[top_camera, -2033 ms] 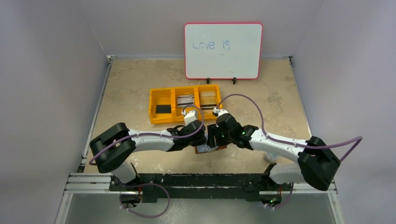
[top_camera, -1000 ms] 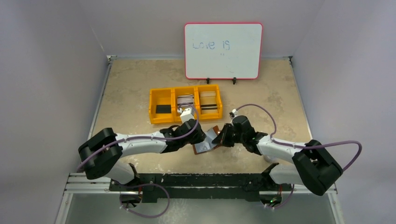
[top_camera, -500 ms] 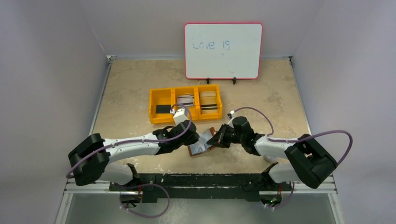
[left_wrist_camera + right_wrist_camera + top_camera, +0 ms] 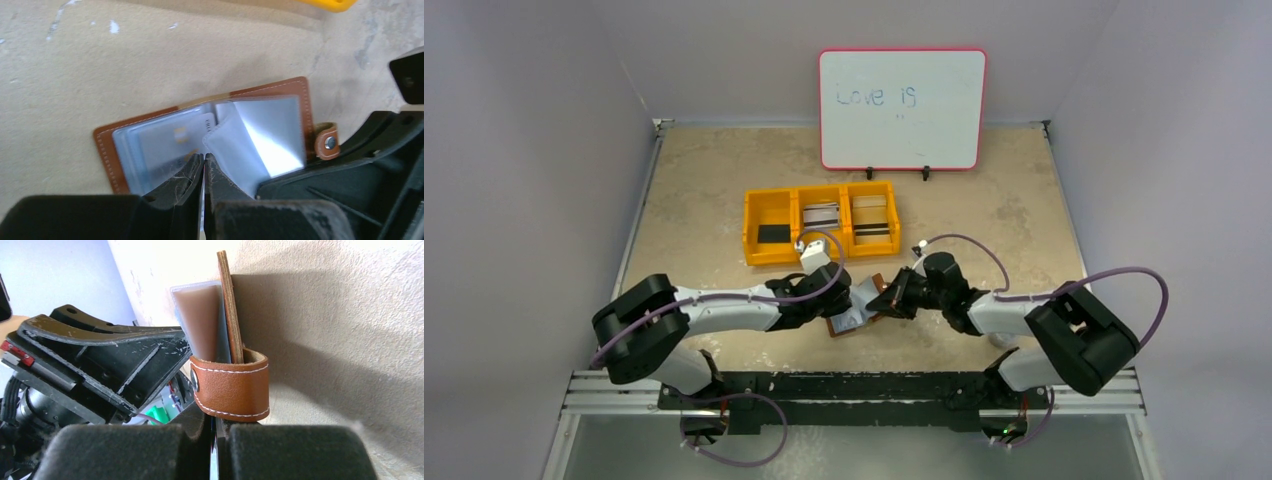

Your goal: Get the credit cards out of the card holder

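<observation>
The brown leather card holder (image 4: pixel 852 320) lies open on the table between my two grippers. In the left wrist view its clear sleeves (image 4: pixel 260 135) fan up, and a pale credit card (image 4: pixel 167 145) with a gold chip sits inside one. My left gripper (image 4: pixel 204 158) is shut, tips resting on the sleeves at the fold. Whether it pinches anything thin there I cannot tell. From the right, my right gripper (image 4: pixel 216 421) is shut at the holder's clear sleeves, past the snap tab (image 4: pixel 232 385). From above, the left gripper (image 4: pixel 844 303) and right gripper (image 4: pixel 887 298) nearly meet over the holder.
A yellow three-compartment bin (image 4: pixel 749 225) stands behind the grippers, with a black card (image 4: pixel 773 234), a grey card (image 4: pixel 821 214) and a beige card (image 4: pixel 870 212) in it. A whiteboard (image 4: pixel 902 108) leans at the back wall. Grey walls enclose the table.
The left gripper's jaws have closed over the sleeves, and the holder has shifted slightly left. The right gripper has closed at the sleeves.
</observation>
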